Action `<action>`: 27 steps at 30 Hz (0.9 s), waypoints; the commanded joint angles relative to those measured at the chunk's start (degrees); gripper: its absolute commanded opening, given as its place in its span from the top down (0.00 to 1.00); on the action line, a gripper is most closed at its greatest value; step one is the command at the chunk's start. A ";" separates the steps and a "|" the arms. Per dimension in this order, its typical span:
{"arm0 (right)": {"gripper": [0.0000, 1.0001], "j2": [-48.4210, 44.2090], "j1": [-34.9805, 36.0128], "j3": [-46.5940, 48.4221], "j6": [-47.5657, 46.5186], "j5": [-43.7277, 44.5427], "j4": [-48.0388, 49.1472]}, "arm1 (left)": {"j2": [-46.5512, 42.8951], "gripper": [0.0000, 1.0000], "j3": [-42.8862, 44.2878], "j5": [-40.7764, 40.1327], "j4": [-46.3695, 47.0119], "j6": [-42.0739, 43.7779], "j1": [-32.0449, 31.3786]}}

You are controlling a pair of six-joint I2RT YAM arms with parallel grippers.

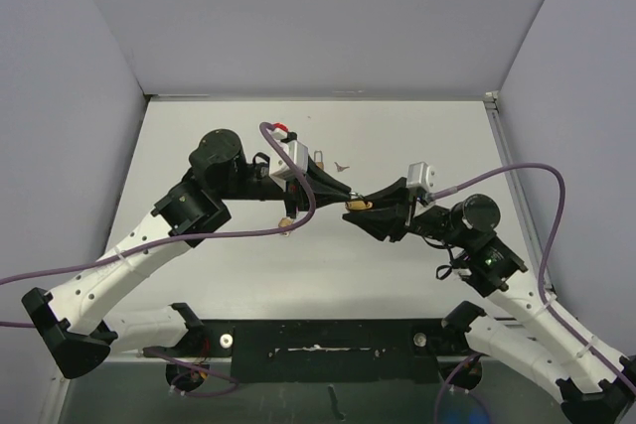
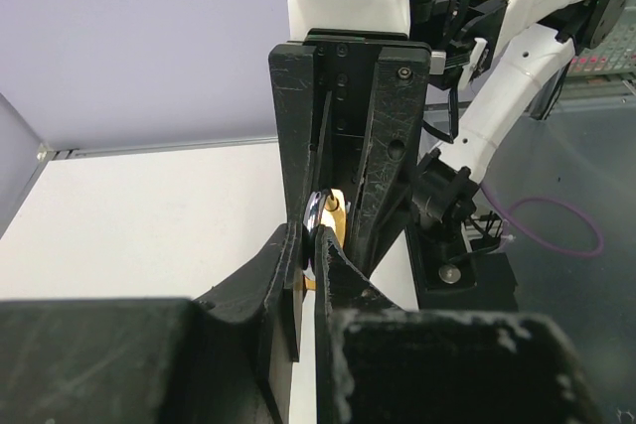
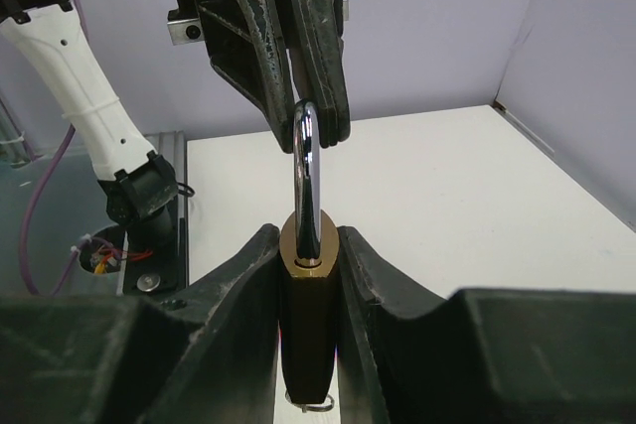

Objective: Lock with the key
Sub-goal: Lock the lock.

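Note:
A brass padlock (image 1: 358, 206) is held in the air between my two grippers over the middle of the table. My right gripper (image 3: 308, 237) is shut on the padlock's body (image 3: 308, 275), with the silver shackle (image 3: 306, 161) pointing away from it. My left gripper (image 2: 316, 245) is shut on the top of the shackle (image 2: 318, 213). In the top view the left gripper (image 1: 341, 193) and the right gripper (image 1: 366, 210) meet tip to tip. A small wire ring (image 3: 316, 405) hangs under the padlock body. I cannot see the key itself.
The white table (image 1: 199, 136) has purple walls at the back and sides. A small brown scrap (image 1: 341, 165) lies behind the grippers. A small tan object (image 1: 285, 222) sits below the left wrist. Purple cables (image 1: 298, 215) loop from both arms.

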 commanded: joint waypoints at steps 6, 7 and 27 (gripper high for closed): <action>1.00 -5.70 0.79 4.92 -2.08 8.20 23.81 | 3.87 1.00 -6.39 2.47 -12.35 -2.57 -2.77; 1.00 -5.70 0.79 4.97 -2.24 8.34 23.49 | 3.80 1.00 -6.60 2.68 -12.01 -2.84 -2.93; 1.00 -4.78 0.78 8.92 -2.64 12.81 20.87 | 4.84 1.00 -10.27 1.34 -13.09 -3.26 -7.24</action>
